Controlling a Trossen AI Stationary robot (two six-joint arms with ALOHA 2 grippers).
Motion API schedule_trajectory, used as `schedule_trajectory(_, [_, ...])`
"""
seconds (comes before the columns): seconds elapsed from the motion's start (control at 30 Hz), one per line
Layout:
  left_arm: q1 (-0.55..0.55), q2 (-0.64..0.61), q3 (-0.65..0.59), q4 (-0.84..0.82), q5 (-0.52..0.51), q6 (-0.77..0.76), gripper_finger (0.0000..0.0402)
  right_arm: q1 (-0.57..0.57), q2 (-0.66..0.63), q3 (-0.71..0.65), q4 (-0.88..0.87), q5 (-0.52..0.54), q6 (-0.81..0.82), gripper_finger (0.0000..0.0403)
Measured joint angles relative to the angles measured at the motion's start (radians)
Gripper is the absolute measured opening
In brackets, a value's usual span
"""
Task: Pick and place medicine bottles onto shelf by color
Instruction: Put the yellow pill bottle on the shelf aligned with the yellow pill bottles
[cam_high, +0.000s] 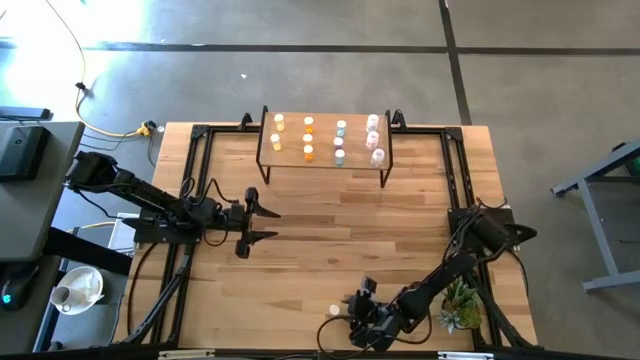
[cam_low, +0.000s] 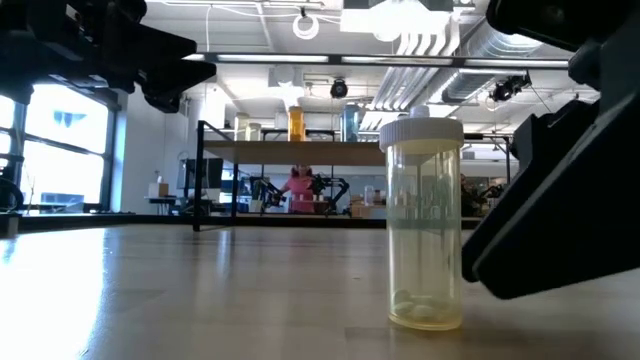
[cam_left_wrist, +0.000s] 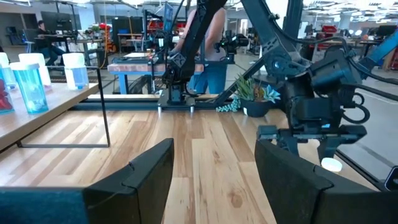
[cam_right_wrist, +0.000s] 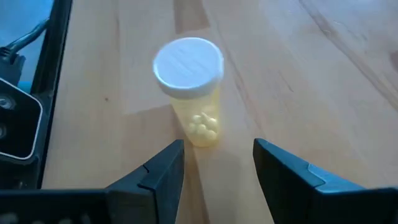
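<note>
Parted right gripper (cam_right_wrist: 217, 165) fingers frame yellowish bottle (cam_right_wrist: 191, 87); wrist and low views show pills.

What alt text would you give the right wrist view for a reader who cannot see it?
A small yellow pill bottle with a white cap stands upright on the wooden table, a few pale pills at its bottom. The right gripper is open just short of it, touching nothing.
</note>
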Motion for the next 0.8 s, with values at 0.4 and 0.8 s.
schedule_trajectory(0.4, [0.000, 0.000, 0.000, 0.000, -0.002, -0.006, 0.0216, -0.023, 0.072, 0.000, 0.163, 0.055, -0.085, 0.0183])
schedule_trajectory(0.8, [0.000, 0.000, 0.000, 0.000, -0.003, -0.007, 0.0216, -0.034, 0.078, 0.002, 0.213, 0.028, -0.109, 0.0144])
